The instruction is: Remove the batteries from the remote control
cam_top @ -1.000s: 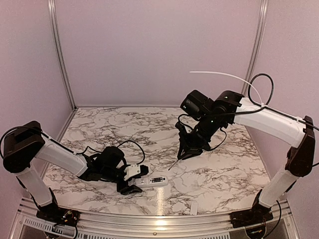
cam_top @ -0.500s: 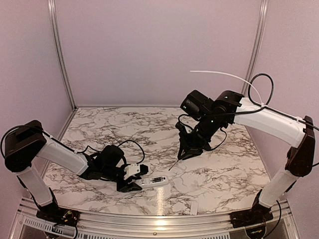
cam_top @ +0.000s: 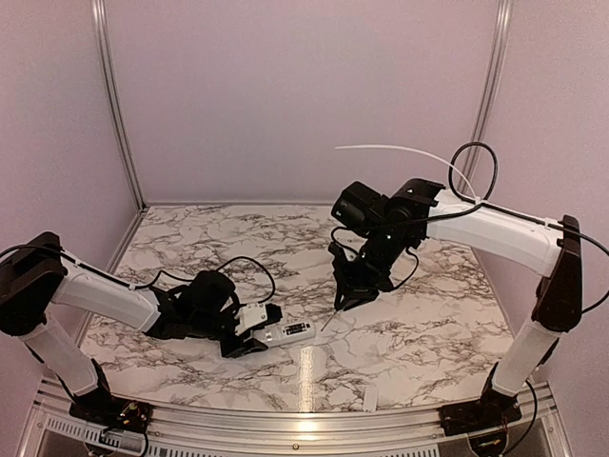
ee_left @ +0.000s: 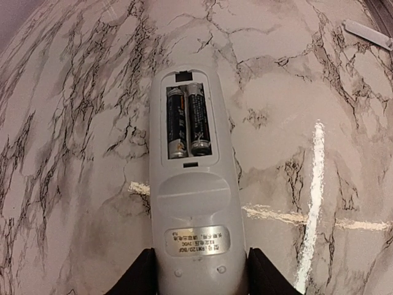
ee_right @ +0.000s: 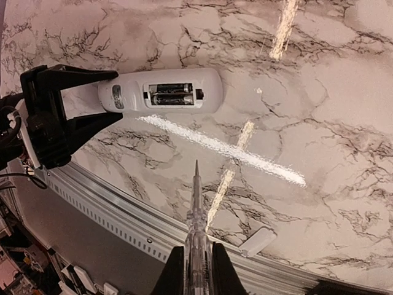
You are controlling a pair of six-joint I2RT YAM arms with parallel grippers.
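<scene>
The white remote control [cam_top: 285, 332] is held back-up just above the marble table. My left gripper [cam_top: 249, 333] is shut on its near end. In the left wrist view the remote [ee_left: 191, 203] shows its open compartment with the two dark batteries [ee_left: 188, 120] side by side inside. In the right wrist view the remote [ee_right: 161, 92] and its batteries [ee_right: 169, 93] lie at the upper left. My right gripper [cam_top: 346, 297] is shut on a thin pale stick [ee_right: 196, 203], held above the table to the right of the remote, its tip pointing down and apart from the remote.
A small flat white plastic piece [cam_top: 369, 400] lies near the table's front edge; it also shows in the right wrist view [ee_right: 256, 241] and in the left wrist view [ee_left: 367, 34]. The metal rail [cam_top: 285, 421] runs along the front. Pink walls enclose the back and sides.
My left gripper has lifted the remote a little and moved it slightly left and farther from the front edge. My right gripper with the stick has moved left and down, closer to the remote.
</scene>
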